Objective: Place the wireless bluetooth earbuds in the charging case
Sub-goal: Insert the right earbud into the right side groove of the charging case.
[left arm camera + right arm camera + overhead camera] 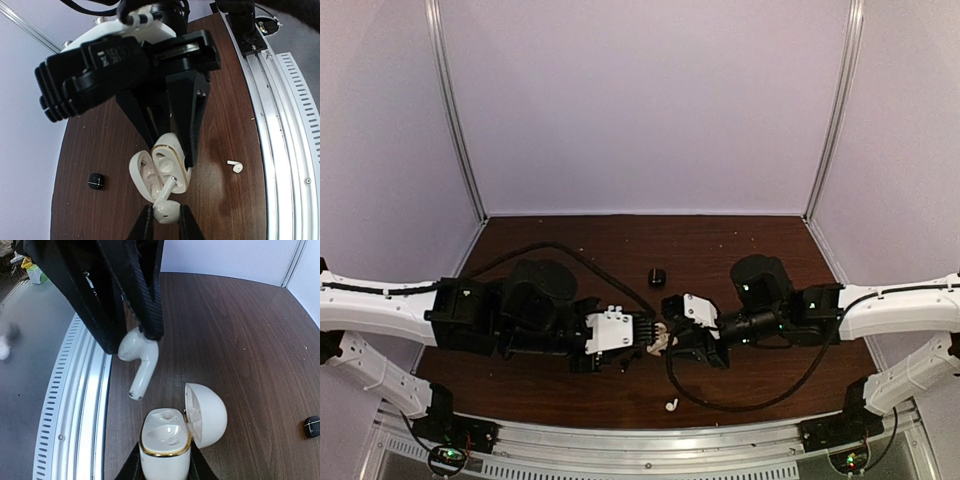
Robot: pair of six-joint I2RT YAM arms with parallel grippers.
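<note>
While left fingers [144,227] clamp a white earbud [165,210], right fingers [130,471] pinch the open charging case [165,450].

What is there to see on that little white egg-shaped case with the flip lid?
The glossy white, plastic-looking charging case with a gold rim is pinched by its base in the right claw. Its rounded lid hangs open sideways, baring two empty moulded sockets. A white stemmed earbud in the left claw hovers beside the opening, apart from it.
</note>
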